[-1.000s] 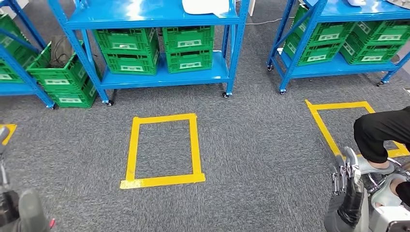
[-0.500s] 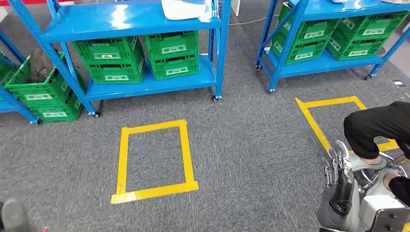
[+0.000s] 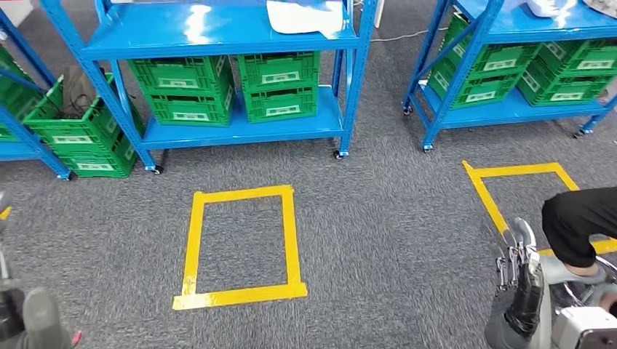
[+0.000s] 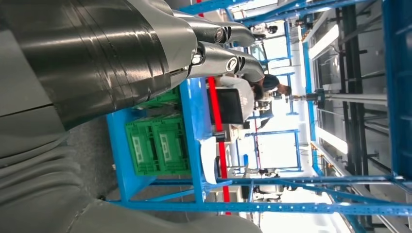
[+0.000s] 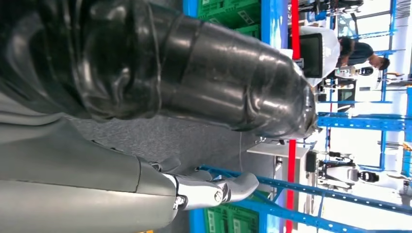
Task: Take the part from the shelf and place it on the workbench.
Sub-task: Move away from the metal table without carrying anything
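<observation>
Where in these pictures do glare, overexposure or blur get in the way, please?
Head view: sharp and evenly lit, with white glare on the blue shelf top. Left wrist view: the bright hall beyond the shelf frame is washed out, and the left hand up close is soft. Right wrist view: the right hand blurs in the foreground; the far background is overexposed.

far ahead of the right hand (image 3: pixel 518 280), a glossy blue painted-metal shelf (image 3: pixel 218 29) holds matt green ribbed plastic crates (image 3: pixel 280 83). between them lies rough grey carpet (image 3: pixel 378 218) with smooth yellow tape (image 3: pixel 240 294). the hand's fingers (image 5: pixel 228 187) look like shiny metal.
</observation>
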